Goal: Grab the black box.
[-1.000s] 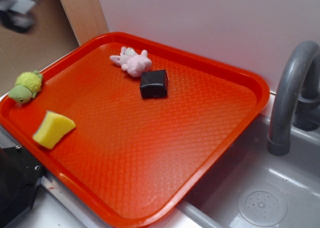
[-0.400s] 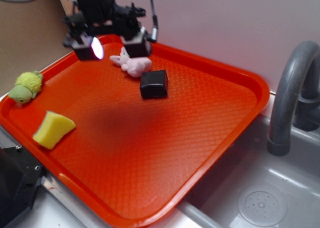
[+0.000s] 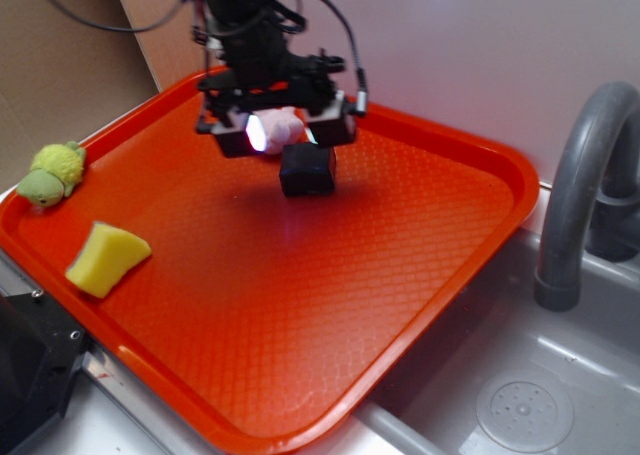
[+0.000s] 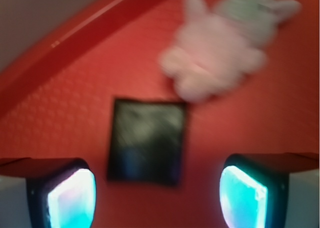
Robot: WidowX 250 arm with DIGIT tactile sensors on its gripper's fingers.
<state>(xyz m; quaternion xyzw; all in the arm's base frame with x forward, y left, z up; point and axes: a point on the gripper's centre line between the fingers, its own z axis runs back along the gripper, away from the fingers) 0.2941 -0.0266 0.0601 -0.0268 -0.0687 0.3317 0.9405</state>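
Observation:
The black box [image 3: 307, 170] is a small glossy cuboid on the red tray [image 3: 300, 305], toward the back. It also shows in the wrist view [image 4: 147, 140], just ahead of the space between my fingers and slightly left of centre. My gripper [image 3: 290, 132] hangs over the box and the pink plush toy [image 3: 280, 127], above the tray surface. It is open and empty; its two glowing pads [image 4: 72, 198] stand wide apart in the wrist view, with the gripper [image 4: 157, 198] not touching the box. The pink plush toy [image 4: 225, 42] lies beyond the box.
A yellow sponge [image 3: 106, 258] lies at the tray's left front. A green plush toy [image 3: 50, 172] sits on the tray's left rim. A grey faucet [image 3: 585, 185] and a sink [image 3: 520, 395] are at the right. A wall stands behind the tray.
My gripper has come into view from the upper left and moved right and down to hang over the black box. The box and toys have not moved.

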